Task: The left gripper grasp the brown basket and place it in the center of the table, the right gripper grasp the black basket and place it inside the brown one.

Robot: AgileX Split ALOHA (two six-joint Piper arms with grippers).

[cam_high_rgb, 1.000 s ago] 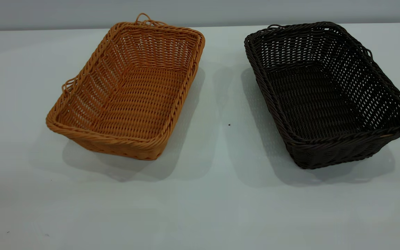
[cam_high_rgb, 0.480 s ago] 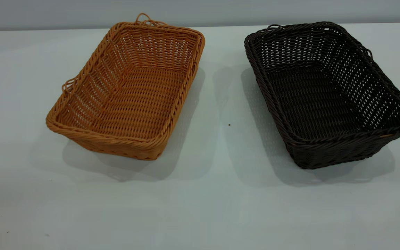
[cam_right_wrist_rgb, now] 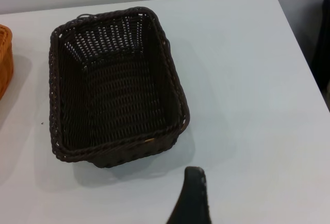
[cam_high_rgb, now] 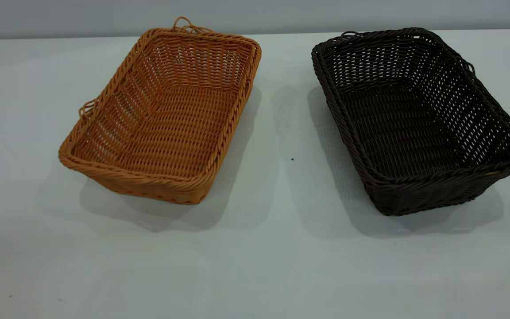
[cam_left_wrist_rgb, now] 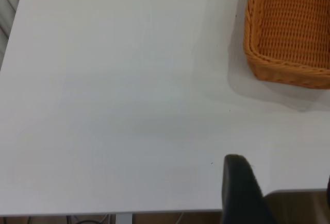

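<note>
The brown basket (cam_high_rgb: 166, 119) is an orange-tan wicker tray standing on the left part of the white table (cam_high_rgb: 277, 257). One corner of it shows in the left wrist view (cam_left_wrist_rgb: 289, 33). The black basket (cam_high_rgb: 414, 119) stands to its right, a gap apart, and shows whole in the right wrist view (cam_right_wrist_rgb: 116, 85). Both are empty and upright. Neither arm is in the exterior view. My left gripper (cam_left_wrist_rgb: 282, 172) hangs open and empty over the table's near edge, well short of the brown basket. My right gripper (cam_right_wrist_rgb: 192, 195) shows one finger only, open and empty, short of the black basket.
A tiny dark speck (cam_high_rgb: 292, 159) lies between the baskets. The table's near edge (cam_left_wrist_rgb: 129, 212) runs under the left gripper. Its right edge and rounded corner (cam_right_wrist_rgb: 289, 23) lie beyond the black basket. Bare tabletop lies in front of both baskets.
</note>
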